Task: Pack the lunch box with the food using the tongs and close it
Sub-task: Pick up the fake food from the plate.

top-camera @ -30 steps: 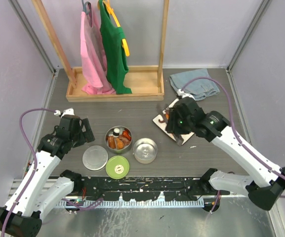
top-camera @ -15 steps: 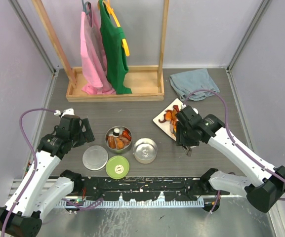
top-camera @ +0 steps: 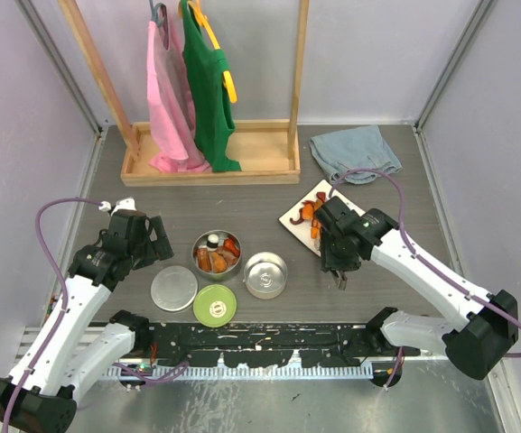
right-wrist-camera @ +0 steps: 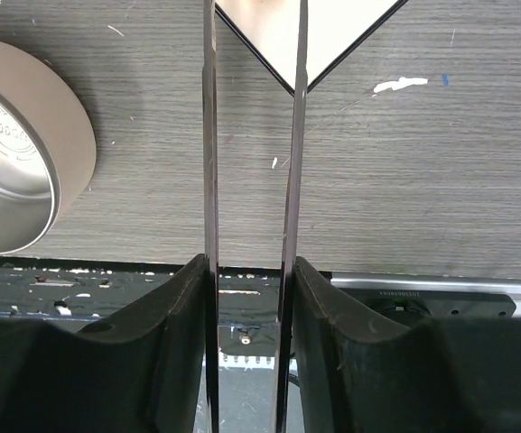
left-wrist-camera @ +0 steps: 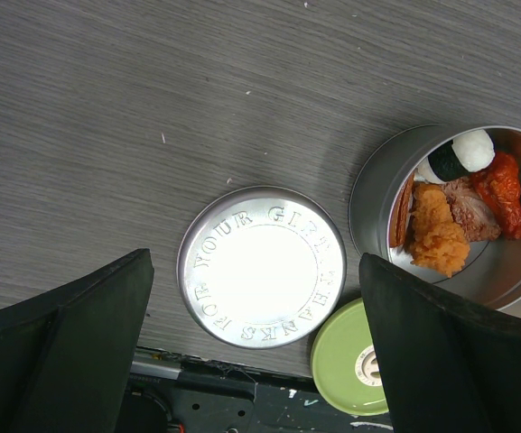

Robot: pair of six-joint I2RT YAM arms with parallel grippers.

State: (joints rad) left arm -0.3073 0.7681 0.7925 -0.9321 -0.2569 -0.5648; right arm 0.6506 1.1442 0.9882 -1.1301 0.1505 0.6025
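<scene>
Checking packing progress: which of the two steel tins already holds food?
The left tin, holding orange, red and brown chunks; the right tin shows only bare steel.

Middle of the top view: the filled tin (top-camera: 217, 253) has food (left-wrist-camera: 450, 216) in it, and the empty tin (top-camera: 265, 274) sits just to its lower right. The flat lid (top-camera: 173, 288) lies to the filled tin's lower left and the smaller lid (top-camera: 215, 305) straight below it, both on the desk (top-camera: 242, 212). The plate (top-camera: 293, 216) is right of centre, the cloth (top-camera: 358, 153) upper right, the clothes rack (top-camera: 210, 162) along the top. The tongs (right-wrist-camera: 209, 135) sit between the right gripper (right-wrist-camera: 247, 289) fingers, running up to the plate's corner.
</scene>
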